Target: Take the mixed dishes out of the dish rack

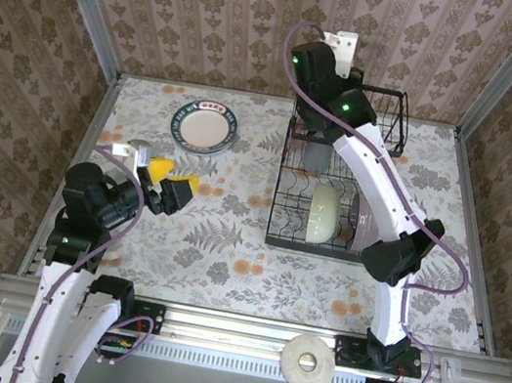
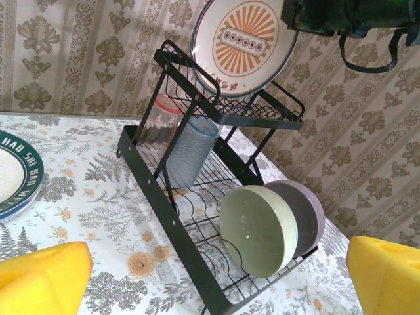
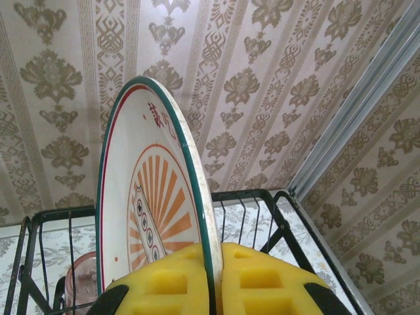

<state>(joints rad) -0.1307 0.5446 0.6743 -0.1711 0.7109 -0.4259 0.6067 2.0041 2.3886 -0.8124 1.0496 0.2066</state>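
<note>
Right wrist: right end effector (image 3: 213,279) clamped on plate (image 3: 154,197) rim, above rack (image 3: 252,194) | left end effector (image 1: 171,180) jaws wide, empty, over worktop (image 1: 221,275)

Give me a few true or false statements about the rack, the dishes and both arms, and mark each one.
1. The right jaws are shut on the orange-patterned plate. True.
2. The left jaws hold a tumbler. False: they stand open and empty.
3. The green bowl and lilac bowl stand on edge in the dish rack's lower tier. True.
4. A green-rimmed plate lies on the table, outside the rack. True.
5. The orange-patterned plate lies flat on the table. False: it is upright at the rack's top.
</note>
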